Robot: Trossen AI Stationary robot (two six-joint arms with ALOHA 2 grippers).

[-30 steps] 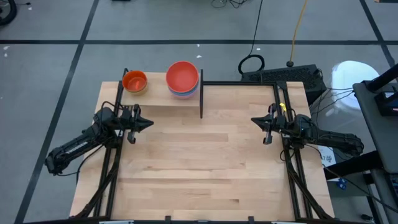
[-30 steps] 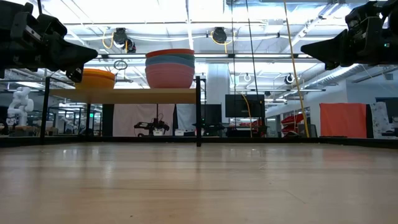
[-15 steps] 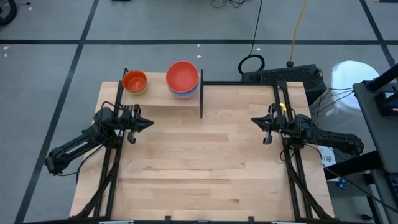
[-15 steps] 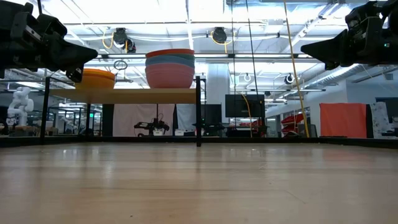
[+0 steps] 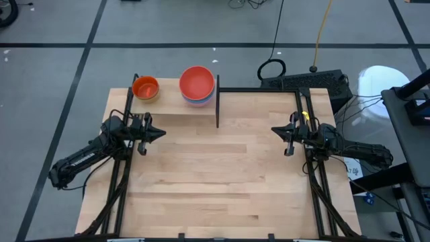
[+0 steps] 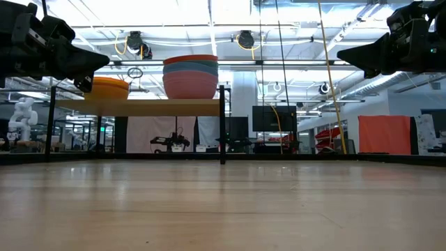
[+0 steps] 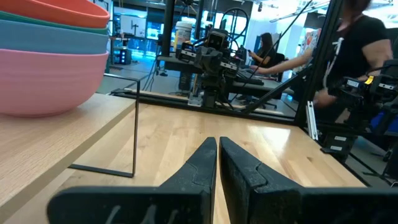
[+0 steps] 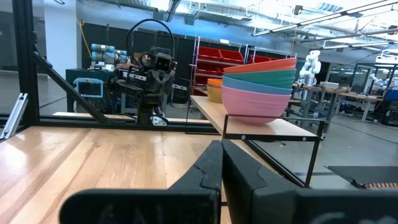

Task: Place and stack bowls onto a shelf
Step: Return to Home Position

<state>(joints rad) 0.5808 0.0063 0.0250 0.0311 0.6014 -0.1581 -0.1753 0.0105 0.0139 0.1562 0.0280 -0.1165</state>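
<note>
The shelf (image 5: 176,106) stands at the table's far left, a wooden platform on thin black posts. On it rests a stack of larger bowls (image 5: 197,85), red on top, then teal, blue and pink (image 6: 189,77) (image 7: 43,59) (image 8: 258,87). Beside it, a stack of smaller bowls (image 5: 145,88) with orange on top (image 6: 111,88) (image 8: 214,89). My left gripper (image 5: 160,133) (image 7: 217,152) hovers shut near the table's left edge. My right gripper (image 5: 275,130) (image 8: 221,152) hovers shut near the right edge. Both are empty and point at each other.
The wide tabletop (image 5: 222,181) lies between the two arms. A black post of the shelf (image 5: 217,111) stands at its right front corner. People and equipment show in the room beyond the table in the left wrist view.
</note>
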